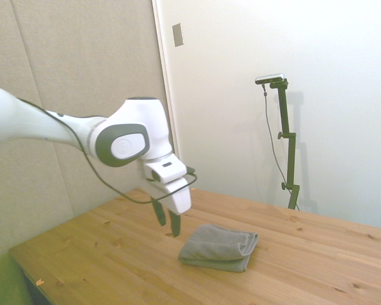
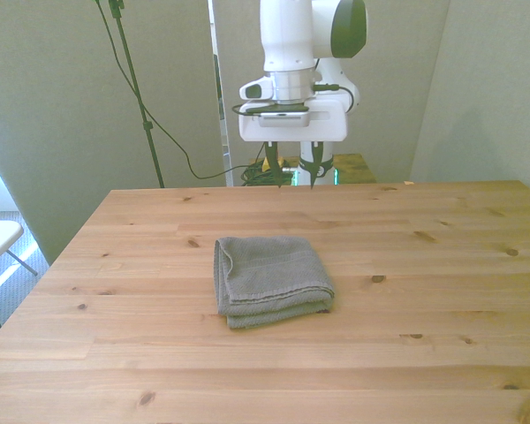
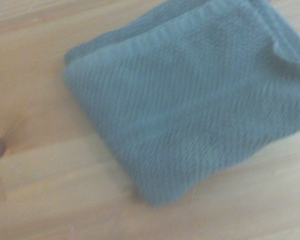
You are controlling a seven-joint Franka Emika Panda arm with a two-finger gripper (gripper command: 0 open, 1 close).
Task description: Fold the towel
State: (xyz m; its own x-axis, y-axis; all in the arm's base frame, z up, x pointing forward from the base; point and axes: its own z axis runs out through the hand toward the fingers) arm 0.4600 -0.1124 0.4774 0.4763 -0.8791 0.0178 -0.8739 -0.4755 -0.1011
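Wrist view alone shows towel [image 3: 190, 105] ribbing; front view, gripper [image 2: 291, 173] open.

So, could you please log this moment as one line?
towel: folded, flat on table | gripper: open, empty, raised beyond towel | contact: none

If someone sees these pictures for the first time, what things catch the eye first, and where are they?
The grey towel draws the eye first: it lies folded in layers near the middle of the wooden table, with nothing else on the boards. Next comes the white arm, whose end effector hangs open in the air above the table's far edge, apart from the towel and holding nothing.
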